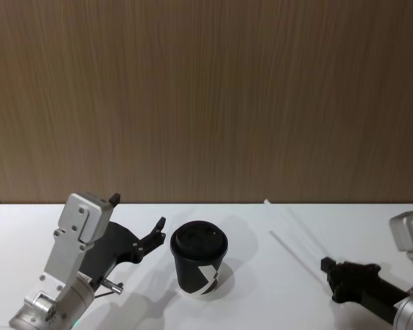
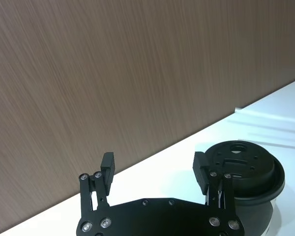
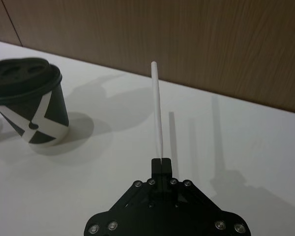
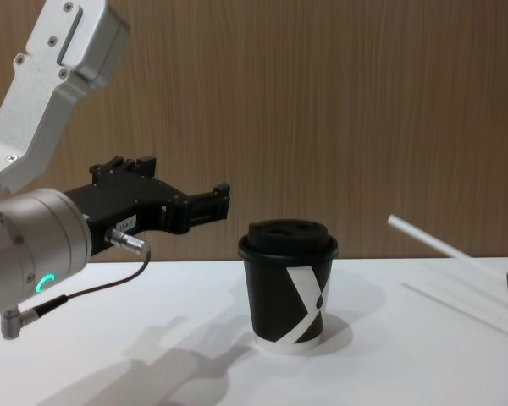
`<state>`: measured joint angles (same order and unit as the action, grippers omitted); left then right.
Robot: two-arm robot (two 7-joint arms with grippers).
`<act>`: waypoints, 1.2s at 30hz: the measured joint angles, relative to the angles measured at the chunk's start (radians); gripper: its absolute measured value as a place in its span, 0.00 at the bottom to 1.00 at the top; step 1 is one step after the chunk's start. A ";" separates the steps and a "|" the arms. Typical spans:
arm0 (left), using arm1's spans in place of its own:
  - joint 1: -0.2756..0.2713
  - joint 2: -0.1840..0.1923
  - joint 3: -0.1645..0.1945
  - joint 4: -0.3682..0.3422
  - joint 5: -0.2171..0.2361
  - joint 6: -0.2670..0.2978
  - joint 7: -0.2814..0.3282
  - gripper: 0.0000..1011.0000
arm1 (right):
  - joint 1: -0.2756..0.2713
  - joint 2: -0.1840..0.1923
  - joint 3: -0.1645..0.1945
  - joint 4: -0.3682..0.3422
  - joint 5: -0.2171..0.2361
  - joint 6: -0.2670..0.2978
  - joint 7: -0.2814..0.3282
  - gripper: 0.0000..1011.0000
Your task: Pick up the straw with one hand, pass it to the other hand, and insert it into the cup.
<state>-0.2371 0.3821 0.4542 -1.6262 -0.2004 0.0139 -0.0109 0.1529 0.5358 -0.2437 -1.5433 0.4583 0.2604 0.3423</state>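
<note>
Two grippers are seen over a white table point(image 1: 27, 227), and the cup point(image 1: 199, 265) is stood upright between them with its lid on. The straw point(image 3: 158, 113) is pinched near its lower end by the right gripper point(image 3: 161, 161), whose fingers are pressed together on it. How far the straw runs in between them is hidden. The straw is held clear of the table, to the right of the cup and well apart from it. It is tilted upward toward the wood-panelled wall point(image 1: 206, 96).

In the head view the straw is hard to make out against the white surface, and a thin shadow line is cast beside it. In the chest view the right gripper is cut off by the right edge, a small black piece being left in frame below the slanted straw.

The left gripper point(image 2: 154, 164) is held just left of the cup, about level with the lid. Its fingers are spread wide and nothing is held between them. One finger is seen close beside the lid, but whether it touches cannot be told. The left arm is cut off by the bottom edge of the head view.
</note>
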 joint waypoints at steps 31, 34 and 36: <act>0.001 0.016 -0.008 -0.057 -0.014 -0.016 -0.052 0.99 | -0.080 -0.148 0.103 -0.136 0.126 -0.375 0.056 0.00; 0.003 0.020 -0.010 -0.075 -0.016 -0.019 -0.061 0.99 | -0.090 -0.164 0.101 -0.151 0.156 -0.404 0.078 0.00; 0.005 0.021 -0.011 -0.083 -0.016 -0.019 -0.065 0.99 | -0.097 -0.175 0.096 -0.165 0.177 -0.420 0.093 0.00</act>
<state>-0.2324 0.4029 0.4435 -1.7087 -0.2167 -0.0055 -0.0762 0.0555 0.3605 -0.1474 -1.7081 0.6354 -0.1593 0.4358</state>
